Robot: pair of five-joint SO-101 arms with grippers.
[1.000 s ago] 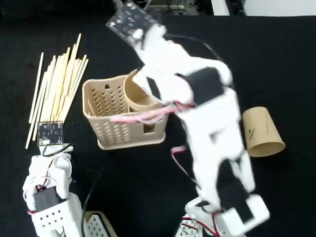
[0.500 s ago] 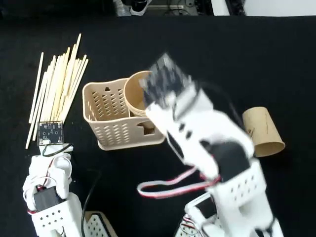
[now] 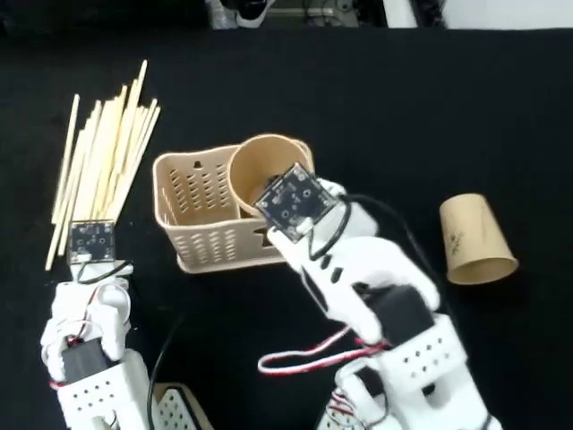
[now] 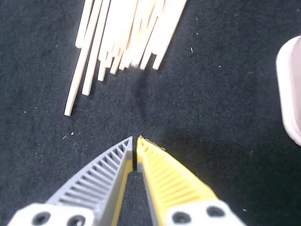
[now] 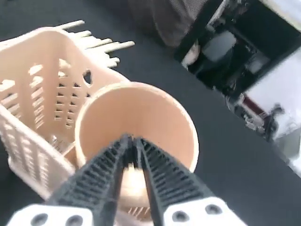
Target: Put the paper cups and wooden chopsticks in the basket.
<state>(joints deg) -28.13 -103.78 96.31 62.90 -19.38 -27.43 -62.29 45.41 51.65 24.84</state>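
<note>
High view first: a perforated beige basket (image 3: 201,224) sits mid-table on the black cloth (image 3: 403,107). One paper cup (image 3: 269,166) stands upright inside it, mouth up, at the end nearer the right arm. Its rim rises above the basket wall. A second paper cup (image 3: 474,240) lies on its side on the cloth, well apart from the basket on the right, with its wide end turned toward the arms. The wooden chopsticks (image 3: 103,152) lie in a loose fan on the cloth to the left of the basket, and none of them is in it.

In the right wrist view, the right gripper (image 5: 130,139) hangs just over the mouth of the cup in the basket. Its two black fingers are pressed together with nothing between them. In the left wrist view, the left gripper (image 4: 135,141) is low over the cloth, its grey and yellow fingers closed tip to tip and empty. It points at the near ends of the chopsticks without touching them.
</note>
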